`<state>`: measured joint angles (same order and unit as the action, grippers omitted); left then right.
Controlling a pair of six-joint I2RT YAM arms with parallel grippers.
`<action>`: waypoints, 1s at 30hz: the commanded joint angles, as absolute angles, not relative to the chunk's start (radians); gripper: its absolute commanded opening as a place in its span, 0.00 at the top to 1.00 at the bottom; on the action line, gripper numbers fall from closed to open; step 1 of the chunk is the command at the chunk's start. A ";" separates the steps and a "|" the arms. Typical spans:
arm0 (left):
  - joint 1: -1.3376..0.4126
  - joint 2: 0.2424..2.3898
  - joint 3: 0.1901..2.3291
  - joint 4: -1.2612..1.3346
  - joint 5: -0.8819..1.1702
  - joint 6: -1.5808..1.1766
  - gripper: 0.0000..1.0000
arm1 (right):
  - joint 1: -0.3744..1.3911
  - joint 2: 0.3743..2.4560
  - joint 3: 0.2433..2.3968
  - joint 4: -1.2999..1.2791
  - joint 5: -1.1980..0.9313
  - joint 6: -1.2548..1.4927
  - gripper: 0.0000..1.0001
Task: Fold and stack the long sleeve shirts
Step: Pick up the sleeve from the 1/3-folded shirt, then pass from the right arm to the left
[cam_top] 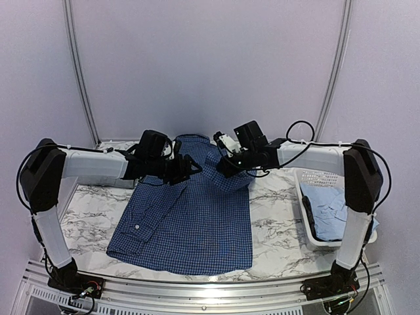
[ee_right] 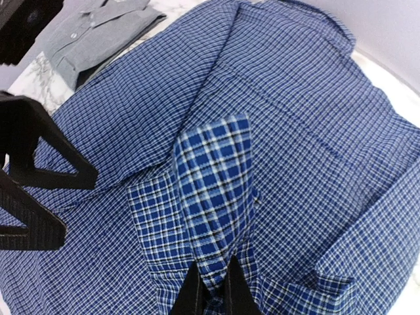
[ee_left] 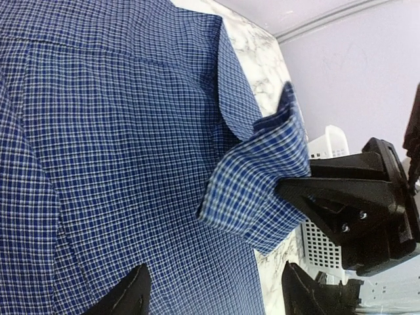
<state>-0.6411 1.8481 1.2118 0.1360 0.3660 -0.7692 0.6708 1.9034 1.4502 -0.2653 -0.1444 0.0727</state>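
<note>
The dark blue check shirt lies spread on the marble table. It fills the left wrist view and the right wrist view. My right gripper is shut on one sleeve cuff and holds it lifted over the shirt's upper body. My left gripper is open and empty just left of that cuff, above the cloth. The grey shirt lies folded at the back left. The light blue shirt lies in the basket.
A white perforated basket stands at the right edge of the table and also shows in the left wrist view. The other sleeve lies along the shirt's left side. Bare marble shows to the left.
</note>
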 commanded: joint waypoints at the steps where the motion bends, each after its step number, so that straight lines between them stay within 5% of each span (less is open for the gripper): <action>1: -0.635 1.854 1.247 0.190 0.443 -0.699 0.29 | 0.681 1.876 1.428 -0.221 -0.289 0.020 0.95; 19: -0.632 1.948 1.340 0.209 0.478 -0.709 0.26 | 0.703 1.846 1.387 -0.193 -0.383 -0.021 0.95; 25: -0.636 1.967 1.335 0.208 0.481 -0.746 0.45 | 0.709 1.844 1.381 -0.187 -0.372 -0.018 0.93; 30: -0.636 1.947 1.313 0.201 0.461 -0.757 0.77 | 0.710 1.848 1.385 -0.189 -0.350 -0.007 0.84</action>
